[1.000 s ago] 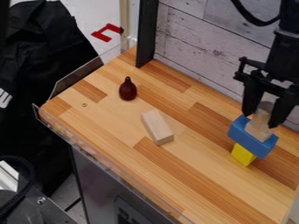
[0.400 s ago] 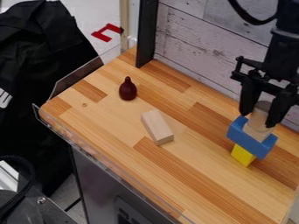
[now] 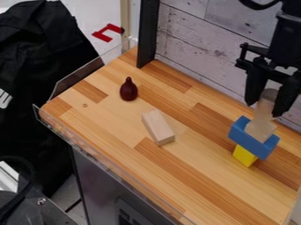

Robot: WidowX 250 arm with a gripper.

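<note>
Tool [image 3: 266, 110]: at right, pinching the wooden cylinder [image 3: 268, 100] above the stack
Pale block [image 3: 260, 129]: seated in the blue block [image 3: 253, 139]
Yellow block [image 3: 244, 155]: beneath the blue one
Loose wooden block [image 3: 157, 127]: mid-tabletop [image 3: 194, 176]
Dark red pear-shaped piece [image 3: 129, 90]: upright, toward the tabletop's far left

**Bare counter is running between the pale rectangular wooden block [image 3: 158, 128] and the block stack**

A wide strip of butcher-block countertop [image 3: 203, 160] is lying open there. A narrower gap is separating the wooden block from the dark-red pear-shaped object [image 3: 129, 90]. The yellow block [image 3: 244, 155], blue U-shaped block [image 3: 253, 139] and pale upright pieces [image 3: 260, 128] are blocking the space beneath the gripper [image 3: 266, 109]. The whitewashed plank wall [image 3: 203, 48] is limiting passage behind (a black post [image 3: 147, 35] is standing there too).
</note>
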